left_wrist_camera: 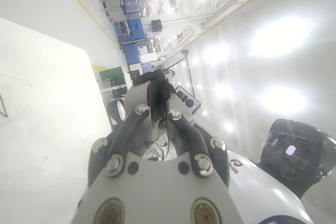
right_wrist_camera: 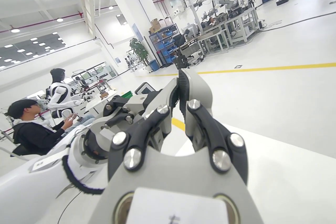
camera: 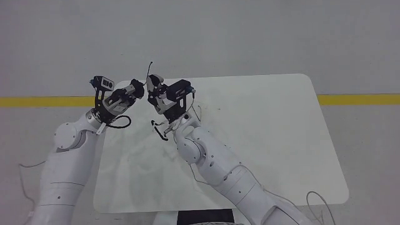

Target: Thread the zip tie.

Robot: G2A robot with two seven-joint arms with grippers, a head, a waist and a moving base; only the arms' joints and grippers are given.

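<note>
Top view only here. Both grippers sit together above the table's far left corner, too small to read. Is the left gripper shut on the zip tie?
Observer: Yes. In the left wrist view the left gripper is shut, with the black zip tie pinched between its pads.
Operator: Right gripper?
Observer: In the right wrist view the right gripper is shut, pads pressed flat together. Whether the tie is between them cannot be told.
Operator: Where does the strap go on the left?
Observer: A thin length of it runs back from the pads toward the left gripper's palm.
</note>
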